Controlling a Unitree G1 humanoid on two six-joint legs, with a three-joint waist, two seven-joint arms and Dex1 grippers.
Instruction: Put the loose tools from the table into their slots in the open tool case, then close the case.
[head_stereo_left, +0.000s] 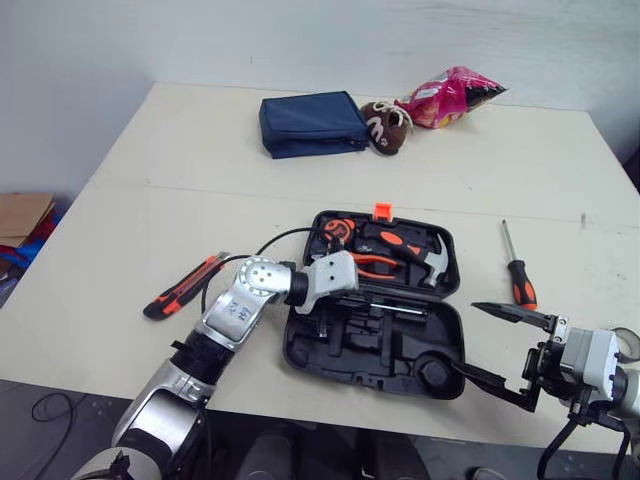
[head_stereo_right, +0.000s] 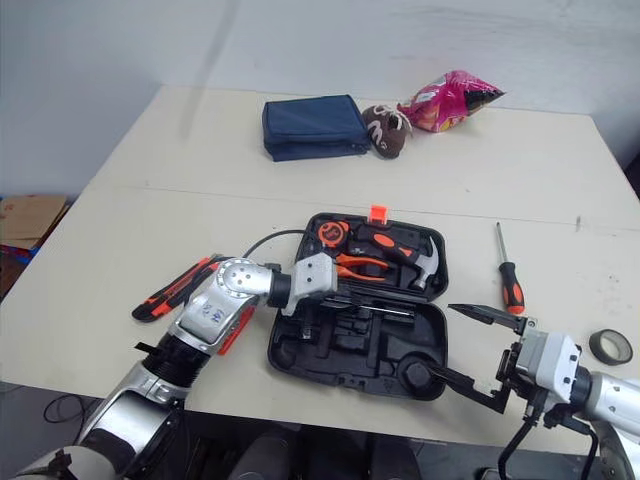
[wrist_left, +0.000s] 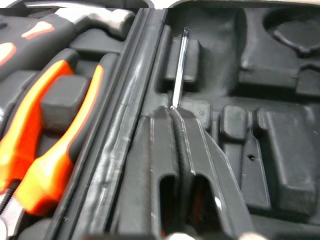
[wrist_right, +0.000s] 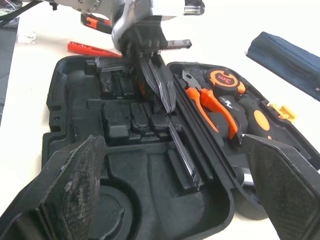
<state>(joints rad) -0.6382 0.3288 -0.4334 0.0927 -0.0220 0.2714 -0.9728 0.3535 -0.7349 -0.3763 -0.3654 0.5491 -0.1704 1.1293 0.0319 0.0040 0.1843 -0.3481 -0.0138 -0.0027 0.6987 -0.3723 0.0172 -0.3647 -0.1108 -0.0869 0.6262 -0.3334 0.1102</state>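
Left wrist view: left gripper (wrist_left: 172, 111) shut empty over thin steel screwdriver (wrist_left: 179, 67), tip in blk case (wrist_left: 280, 165); right gripper (head_stereo_left: 463, 337) apart.

The tool case (head_stereo_left: 400, 352) is black, its pliers (head_stereo_left: 373, 262) orange-handled. The screwdriver (head_stereo_left: 522, 283) handle is orange and black; the pouch (head_stereo_left: 312, 123) is navy.

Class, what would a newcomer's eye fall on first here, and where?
The open black tool case lies at the near edge of the table, orange pliers and a hammer in its far half. The left gripper is shut empty over a metal shaft inside the near half; an orange-handled screwdriver lies loose on the case's right.
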